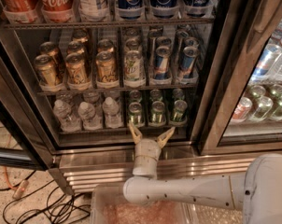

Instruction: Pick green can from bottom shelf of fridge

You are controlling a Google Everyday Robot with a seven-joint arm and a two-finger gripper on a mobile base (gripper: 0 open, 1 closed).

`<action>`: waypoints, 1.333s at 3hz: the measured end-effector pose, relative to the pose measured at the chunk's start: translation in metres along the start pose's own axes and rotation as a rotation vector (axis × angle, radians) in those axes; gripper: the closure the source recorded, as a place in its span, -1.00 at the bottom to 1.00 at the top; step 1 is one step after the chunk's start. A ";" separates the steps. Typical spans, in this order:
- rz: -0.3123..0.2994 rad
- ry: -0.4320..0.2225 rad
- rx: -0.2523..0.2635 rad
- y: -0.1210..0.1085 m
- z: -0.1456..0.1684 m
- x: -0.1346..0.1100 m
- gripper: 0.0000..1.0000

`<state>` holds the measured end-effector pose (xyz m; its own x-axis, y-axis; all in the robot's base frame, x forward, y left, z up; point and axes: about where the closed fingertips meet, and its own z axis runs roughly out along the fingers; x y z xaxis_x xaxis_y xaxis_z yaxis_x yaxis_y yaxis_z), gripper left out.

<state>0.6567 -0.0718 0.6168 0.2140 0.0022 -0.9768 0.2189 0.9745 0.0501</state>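
The fridge (131, 155) stands open in front of me. Several green cans sit on its bottom shelf (155, 126), with the front row at left (135, 114), middle (157, 112) and right (179, 110). My gripper (150, 134) is open, its two tan fingers spread just below the shelf's front rail. It is in front of the gap between the left and middle green cans and holds nothing. My white arm (187, 190) reaches in from the lower right.
Small water bottles (87, 113) fill the bottom shelf's left half. Gold-tan cans (75, 69) and blue-and-red cans (162, 62) sit on the rack above. A dark door frame (225, 78) stands to the right. Cables (38, 204) lie on the floor at left.
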 end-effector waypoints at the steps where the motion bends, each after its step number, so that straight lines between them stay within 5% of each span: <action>1: -0.027 0.001 0.008 -0.003 0.006 0.010 -1.00; 2: -0.057 -0.007 0.015 -0.008 0.013 0.018 -0.62; 4: -0.101 -0.022 0.051 -0.023 0.025 0.026 -0.34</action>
<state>0.6811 -0.1001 0.5955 0.2090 -0.1008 -0.9727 0.2886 0.9567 -0.0372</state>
